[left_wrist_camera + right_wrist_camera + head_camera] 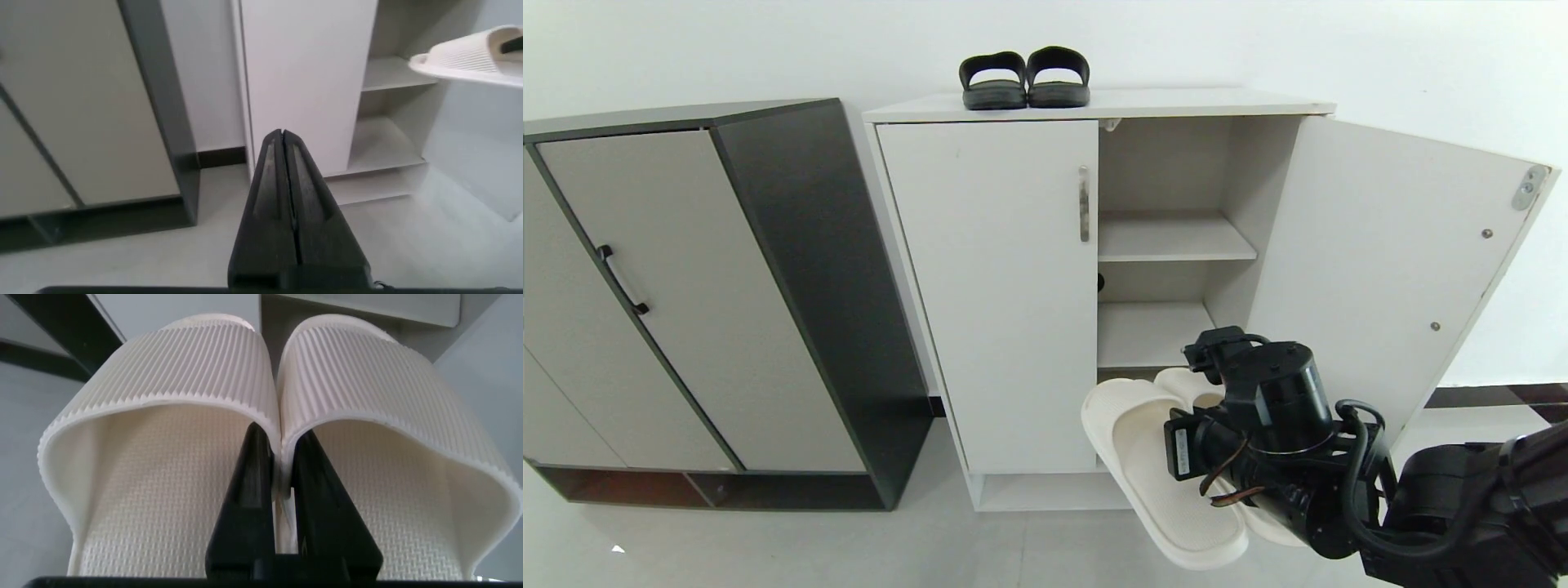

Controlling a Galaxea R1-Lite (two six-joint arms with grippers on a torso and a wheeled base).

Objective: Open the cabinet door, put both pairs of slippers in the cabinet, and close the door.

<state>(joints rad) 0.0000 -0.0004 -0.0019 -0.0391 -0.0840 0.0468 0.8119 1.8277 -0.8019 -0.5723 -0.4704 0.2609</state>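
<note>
Right gripper [282, 457] clamped on the white slippers [1152, 457], open cabinet [988, 286] just ahead, so likely placing the first pair; next needs a forward push onto the lower shelf [1152, 335], black slippers [1025, 80] left above.

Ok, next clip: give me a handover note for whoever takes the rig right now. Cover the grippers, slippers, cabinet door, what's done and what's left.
Right gripper: shut on the white slippers, held as a pair in front of the open compartment.
Left gripper: shut, empty.
Black slippers: on top of the cabinet.
Done: right door open, white pair picked up.
Left: set the white pair on a shelf, fetch and store the black pair, close the door.
</note>
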